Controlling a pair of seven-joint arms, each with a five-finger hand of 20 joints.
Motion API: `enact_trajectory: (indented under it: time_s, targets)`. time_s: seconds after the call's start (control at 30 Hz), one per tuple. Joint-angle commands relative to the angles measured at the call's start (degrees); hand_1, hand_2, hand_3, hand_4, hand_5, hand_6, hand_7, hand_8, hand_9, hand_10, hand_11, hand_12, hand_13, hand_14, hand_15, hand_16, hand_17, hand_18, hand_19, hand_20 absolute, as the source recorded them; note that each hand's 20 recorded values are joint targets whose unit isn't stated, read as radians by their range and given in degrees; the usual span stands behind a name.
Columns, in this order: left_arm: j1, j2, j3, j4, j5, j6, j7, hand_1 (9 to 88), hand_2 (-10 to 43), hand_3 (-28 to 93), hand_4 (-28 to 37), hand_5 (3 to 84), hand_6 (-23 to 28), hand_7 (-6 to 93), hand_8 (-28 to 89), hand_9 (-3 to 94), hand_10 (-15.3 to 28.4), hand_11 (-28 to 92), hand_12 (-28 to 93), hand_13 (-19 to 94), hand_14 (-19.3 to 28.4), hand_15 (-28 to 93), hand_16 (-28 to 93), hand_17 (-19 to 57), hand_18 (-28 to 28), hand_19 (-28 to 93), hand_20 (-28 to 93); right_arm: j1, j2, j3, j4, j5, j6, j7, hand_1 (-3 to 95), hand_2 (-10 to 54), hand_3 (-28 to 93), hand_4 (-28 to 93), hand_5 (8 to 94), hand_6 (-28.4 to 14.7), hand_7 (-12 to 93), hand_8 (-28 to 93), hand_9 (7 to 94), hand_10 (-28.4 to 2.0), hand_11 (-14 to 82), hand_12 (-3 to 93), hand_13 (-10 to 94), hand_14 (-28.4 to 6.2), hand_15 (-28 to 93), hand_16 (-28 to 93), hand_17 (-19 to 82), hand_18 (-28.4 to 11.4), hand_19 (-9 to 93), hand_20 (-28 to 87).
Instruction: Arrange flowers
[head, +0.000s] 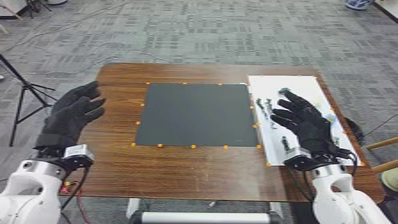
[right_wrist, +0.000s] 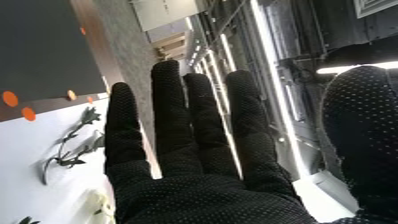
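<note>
Fingers (right_wrist: 171, 110) straight, right hand (head: 310, 128) above white sheet (head: 271, 83)

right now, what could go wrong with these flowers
The right hand hovers over the white sheet, so a low sweep might crush or scatter the stems there. The stems lie close to one another, so grasping one could drag its neighbour along.

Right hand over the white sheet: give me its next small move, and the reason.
Probably ease the right hand down and toward the leafy stem, ready to pinch it: the fingers are straight and hold nothing, and that stem lies on the white sheet close beside them.
</note>
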Motion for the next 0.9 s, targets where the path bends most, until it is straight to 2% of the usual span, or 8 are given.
enact_trajectory:
  time_s: [0.03,0.13,0.3,0.47,0.53,0.67,0.8,0.9]
  targets:
    - [1.3,-1.04,-1.25,-0.81,-0.06,-0.59,-0.54,32.4,-9.3,66,-25.9,22.8,1.6,35.6,-17,16.7,10.1,37,11,12,12.8,52,-10,-8.0,19.2,42,11,0.2,-0.2,-0.4,-0.4,-3.4,1.0,-0.2,19.0,-5.4,88,-28,38.6,-3.6,27,-14,38.5,-13.3,19.3,23.0,33,-11.8,39,18,9,-21.6,48,24]
    - [1.6,-0.49,-1.98,-1.06,-0.15,-0.45,-0.51,32.4,-9.4,66,-25.9,22.8,1.5,35.5,-17,16.7,10.1,37,11,12,12.8,52,-10,-8.0,19.2,42,11,0.8,-0.4,-0.8,-0.2,-3.1,1.1,0.0,18.9,-5.4,88,-28,38.5,-3.6,27,-14,38.5,-13.2,19.3,23.0,33,-11.8,39,18,9,-21.5,47,23]
    - [3.0,-1.22,-3.33,-1.62,-0.26,0.03,-0.15,32.6,-9.2,66,-26.0,22.7,1.5,35.4,-17,16.7,10.1,37,11,12,12.8,52,-10,-8.1,19.2,42,11,0.6,-1.2,-1.7,-0.2,-4.2,0.1,1.1,19.0,-5.5,88,-28,38.2,-3.6,27,-14,38.5,-13.3,19.4,23.0,33,-11.8,39,18,9,-21.6,48,24]
    - [0.3,0.01,-2.45,-0.59,-0.59,-0.83,0.26,30.9,-9.4,67,-26.8,22.7,1.6,35.1,-17,16.5,10.2,36,11,11,12.8,52,-10,-8.1,19.1,42,11,0.3,0.0,-1.9,-0.5,-3.2,3.9,-0.8,19.2,-5.5,88,-28,37.8,-3.5,27,-14,38.5,-13.3,19.4,23.0,33,-11.8,39,18,9,-21.6,47,23]
    - [1.3,-0.07,-3.48,-0.99,-0.37,-0.84,0.15,30.5,-9.4,67,-27.1,22.4,1.7,34.9,-17,16.1,10.2,36,11,11,12.6,52,-10,-8.3,19.1,42,11,0.9,-0.2,-2.4,-0.3,-3.3,3.5,-0.7,19.1,-5.5,88,-28,37.8,-3.5,27,-14,38.5,-13.3,19.4,23.0,33,-11.7,39,18,9,-21.6,47,23]
    - [4.4,-1.29,-5.58,-2.05,-0.48,-1.13,-0.21,30.1,-9.5,68,-27.7,22.2,1.7,34.5,-16,15.7,10.1,36,11,10,12.5,51,-10,-8.4,19.1,42,11,1.2,-0.1,-2.6,-0.4,-5.5,3.5,-0.9,19.2,-5.7,88,-28,37.5,-3.5,27,-14,38.2,-13.4,19.3,23.0,32,-11.7,39,18,9,-21.6,47,24]
    - [3.8,-0.72,-6.15,-1.75,-0.34,-2.79,-0.99,30.1,-9.5,68,-28.1,21.9,1.7,34.1,-16,15.2,9.9,35,11,9,12.4,50,-9,-8.6,19.0,42,11,1.3,1.9,-1.8,-0.6,-4.7,4.9,-1.6,19.2,-6.0,89,-28,37.0,-3.3,27,-14,37.4,-12.9,17.1,22.1,28,-11.6,34,17,8,-21.0,46,23]
    - [5.2,-1.2,-7.28,-2.43,-0.24,-2.31,-1.16,29.6,-9.5,67,-28.2,21.2,1.6,33.8,-16,14.6,9.9,35,12,9,12.2,50,-9,-8.8,19.0,41,11,1.0,4.2,-1.8,-1.3,-7.0,7.7,-0.1,19.2,-6.2,89,-28,37.0,-3.2,27,-14,37.4,-12.9,16.7,22.2,28,-11.6,34,18,8,-20.9,45,22]
